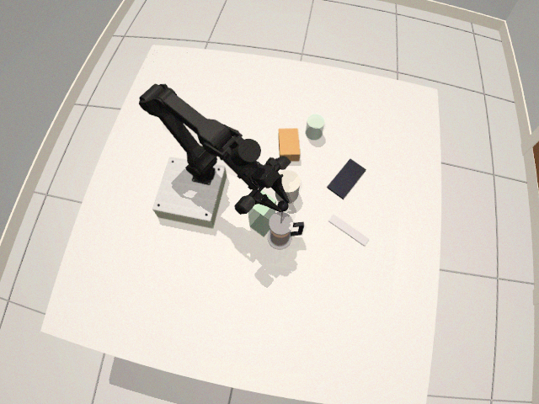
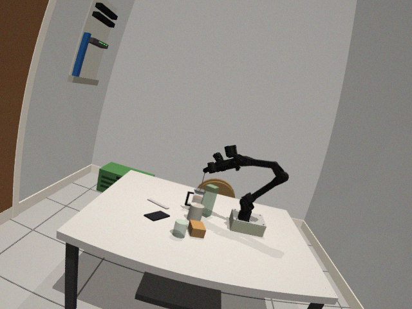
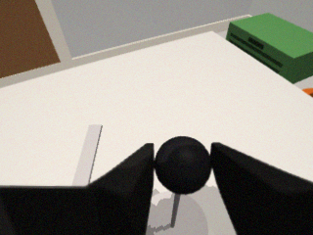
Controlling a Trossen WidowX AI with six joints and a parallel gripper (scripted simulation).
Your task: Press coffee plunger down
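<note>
While the arm reaches out from its grey base block (image 1: 189, 198) toward three o'clock in the top view, the gripper (image 3: 182, 164) sits around the black plunger knob (image 3: 183, 164); in the wrist view the two dark fingers flank the ball at nine and three o'clock, their inner faces touching or all but touching its sides, so the jaws are pinching the knob rather than spread or pressed together; a thin rod (image 3: 174, 211) drops from the knob at six o'clock to the lid below, the plunger standing raised; the coffee press (image 1: 280, 232) stands upright on the white table (image 1: 173, 282), brown liquid in its glass body and its black handle (image 1: 298, 227) pointing to three o'clock in the top view; a pale green box (image 1: 259, 218) stands just beside the press at nine o'clock, and a cream cylinder (image 1: 290, 184) stands near it at twelve o'clock; farther off at twelve o'clock lie an orange block (image 1: 289, 143) and, toward one o'clock, a pale green cup (image 1: 314, 126); a dark flat slab (image 1: 346, 178) lies at two o'clock and a white strip (image 1: 349, 230) at three o'clock, both well apart from the press; in the exterior view the gripper (image 2: 206, 169) hangs above the press (image 2: 197, 196), with a green crate (image 2: 114, 176) on the floor beyond the table's far edge.
</note>
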